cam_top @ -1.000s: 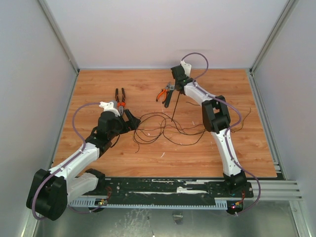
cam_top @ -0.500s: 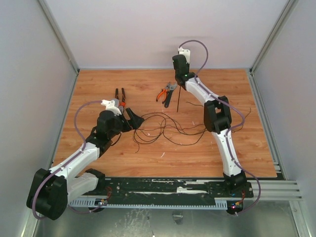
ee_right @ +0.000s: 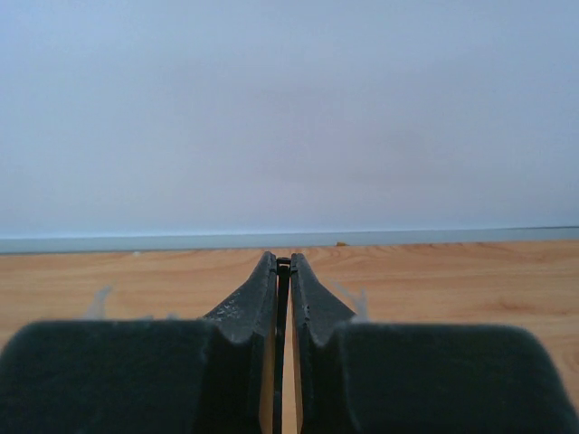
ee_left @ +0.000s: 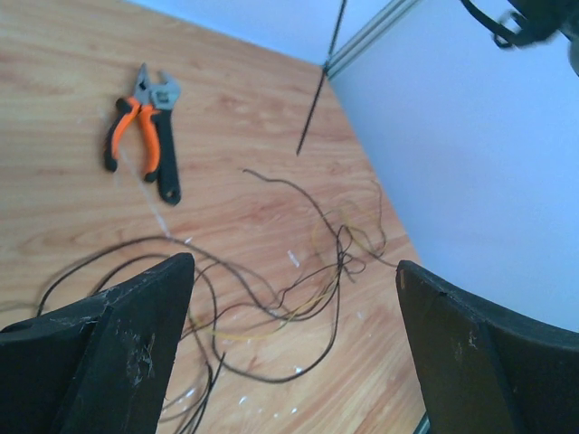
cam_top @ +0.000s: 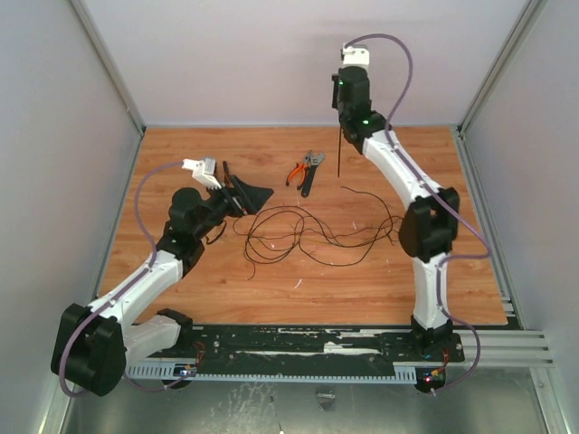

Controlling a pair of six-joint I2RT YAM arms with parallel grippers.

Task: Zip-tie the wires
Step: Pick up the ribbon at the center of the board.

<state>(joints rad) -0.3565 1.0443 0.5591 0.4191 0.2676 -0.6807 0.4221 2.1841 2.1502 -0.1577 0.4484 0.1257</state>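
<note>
From above, the right gripper (cam_top: 342, 125) is pinching the zip tie (cam_top: 339, 154), a thin stiff black strip dangling over the wooden table (cam_top: 181, 145), and the left gripper (cam_top: 246, 193) gapes wide right beside the wires (cam_top: 298, 237). Left wrist cam: the wires are skinny, springy loose loops, so a grab could easily miss strands. Right wrist cam: the jaws are nearly shut on the slick strip, which might twist or slip.
</note>
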